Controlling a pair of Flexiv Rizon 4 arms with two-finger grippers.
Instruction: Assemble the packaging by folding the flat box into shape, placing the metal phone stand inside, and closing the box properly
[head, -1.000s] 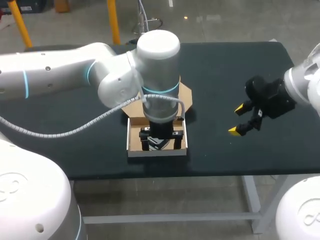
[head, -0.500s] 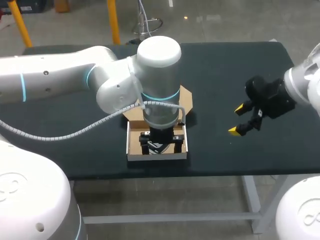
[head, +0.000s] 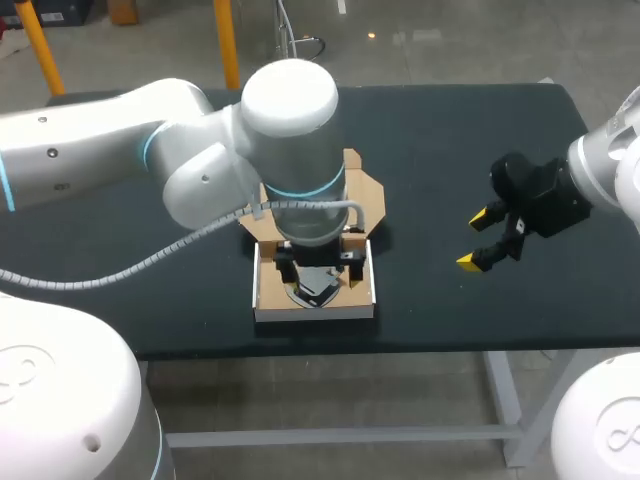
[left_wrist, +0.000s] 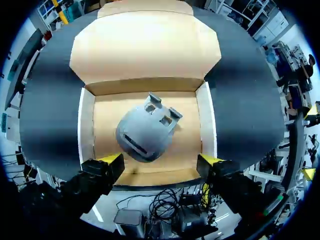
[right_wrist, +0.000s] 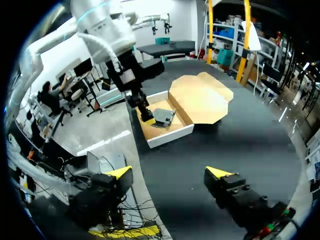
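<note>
The cardboard box (head: 312, 311) stands folded near the table's front edge, its lid (head: 366, 197) lying open behind it. The grey metal phone stand (head: 314, 288) lies inside on the box floor. My left gripper (head: 318, 266) hangs open just above the box; in the left wrist view its yellow tips (left_wrist: 113, 160) straddle the stand (left_wrist: 145, 132) without touching it, over the box (left_wrist: 86, 125). My right gripper (head: 479, 239) is open and empty off to the right. The right wrist view shows that gripper (right_wrist: 170, 175) far from the box (right_wrist: 170, 136).
The dark table (head: 450, 130) has bare surface between the box and my right gripper. Its front edge runs just in front of the box. My left arm's big wrist hides the box's back wall in the head view.
My left gripper has lifted up out of the box and drawn back slightly, staying open; the phone stand stays lying in the box. The right arm has not moved.
</note>
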